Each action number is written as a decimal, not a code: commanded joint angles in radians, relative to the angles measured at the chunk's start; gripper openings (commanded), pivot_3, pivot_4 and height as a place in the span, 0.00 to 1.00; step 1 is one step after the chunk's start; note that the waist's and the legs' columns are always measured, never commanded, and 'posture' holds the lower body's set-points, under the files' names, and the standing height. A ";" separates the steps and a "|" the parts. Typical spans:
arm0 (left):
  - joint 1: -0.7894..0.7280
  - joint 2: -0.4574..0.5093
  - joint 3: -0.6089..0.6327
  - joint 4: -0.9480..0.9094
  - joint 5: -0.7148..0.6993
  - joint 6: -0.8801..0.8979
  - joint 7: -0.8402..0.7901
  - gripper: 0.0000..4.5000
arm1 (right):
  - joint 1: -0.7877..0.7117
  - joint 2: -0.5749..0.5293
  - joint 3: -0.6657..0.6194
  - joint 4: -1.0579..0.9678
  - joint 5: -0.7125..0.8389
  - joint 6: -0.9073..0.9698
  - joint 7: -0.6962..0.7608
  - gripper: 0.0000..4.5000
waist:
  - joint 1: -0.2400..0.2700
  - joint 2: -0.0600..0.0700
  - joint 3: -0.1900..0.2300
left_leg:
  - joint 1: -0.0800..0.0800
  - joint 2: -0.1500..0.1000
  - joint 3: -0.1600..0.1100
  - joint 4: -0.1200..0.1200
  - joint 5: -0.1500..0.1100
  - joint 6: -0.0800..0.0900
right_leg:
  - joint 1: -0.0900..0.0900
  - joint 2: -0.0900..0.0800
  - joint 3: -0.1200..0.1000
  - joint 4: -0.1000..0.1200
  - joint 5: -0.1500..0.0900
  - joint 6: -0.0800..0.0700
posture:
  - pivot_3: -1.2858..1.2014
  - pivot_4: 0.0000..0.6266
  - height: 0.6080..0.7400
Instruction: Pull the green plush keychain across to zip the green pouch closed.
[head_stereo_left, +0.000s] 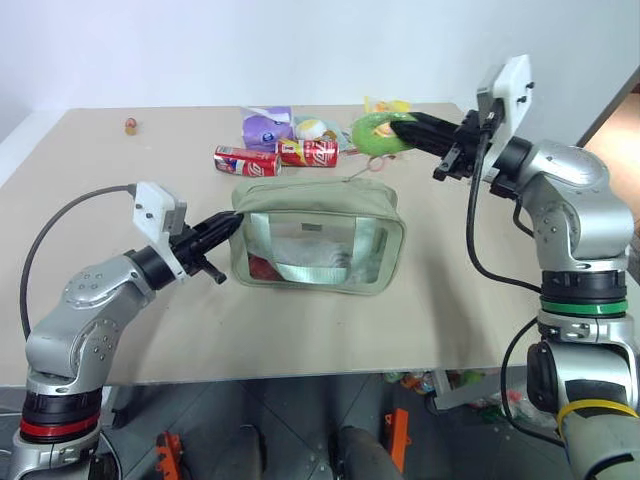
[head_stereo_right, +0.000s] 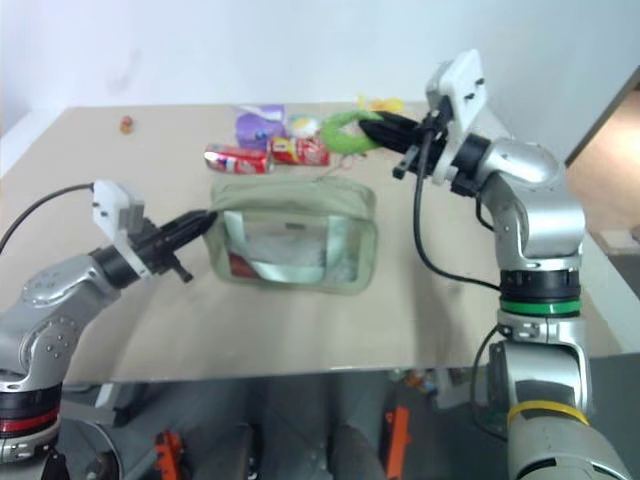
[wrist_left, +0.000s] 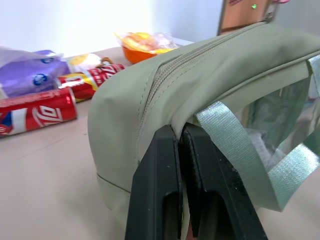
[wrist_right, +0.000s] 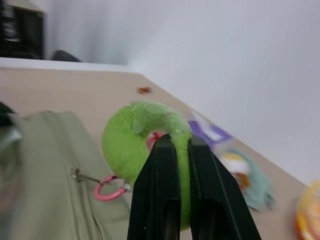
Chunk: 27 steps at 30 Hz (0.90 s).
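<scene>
The green pouch (head_stereo_left: 318, 238) stands mid-table with its clear window facing me. My left gripper (head_stereo_left: 232, 226) is shut on the fabric at the pouch's left end (wrist_left: 150, 115); its black fingers (wrist_left: 155, 185) pinch the seam. Along that end, the zipper (wrist_left: 172, 67) looks closed. The green plush keychain (head_stereo_left: 374, 134) hangs in the air above the pouch's far right corner, and my right gripper (wrist_right: 181, 142) is shut on it. A pink ring (wrist_right: 107, 192) links the plush (wrist_right: 132, 142) to the zipper pull at the pouch's right end.
Two red cans (head_stereo_left: 247, 160) (head_stereo_left: 308, 152) lie behind the pouch, with a purple packet (head_stereo_left: 266, 127) and a pale toy (head_stereo_left: 311, 127) beyond them. An orange-yellow toy (head_stereo_left: 386, 105) sits near the far edge. A small object (head_stereo_left: 130, 125) rests at the far left.
</scene>
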 joint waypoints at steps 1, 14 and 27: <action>-0.010 -0.012 0.018 -0.019 0.026 -0.038 0.036 0.00 | 0.033 -0.049 -0.078 0.032 -0.044 -0.044 -0.090 0.00 | 0.000 0.000 0.000 | 0.000 0.000 0.000 0.000 0.000 0.000 | 0.000 0.000 0.000 0.000 0.000 0.000 | 0.52 0.24 1.00; 0.031 -0.073 -0.019 -0.070 0.128 -0.104 0.117 0.00 | 0.352 0.089 -0.039 -0.135 -0.186 0.089 -0.511 0.00 | -0.005 0.000 0.000 | 0.000 0.000 0.001 -0.001 0.000 0.000 | -0.001 0.000 0.002 0.000 0.000 0.000 | 0.52 0.24 1.00; 0.043 -0.090 -0.025 -0.056 0.150 -0.104 0.132 0.00 | 0.515 0.225 0.051 0.001 -0.252 -0.046 -0.558 0.00 | -0.025 0.000 0.000 | 0.003 0.001 0.001 0.000 0.002 0.002 | 0.001 0.002 0.003 0.000 0.002 0.002 | 0.52 0.24 1.00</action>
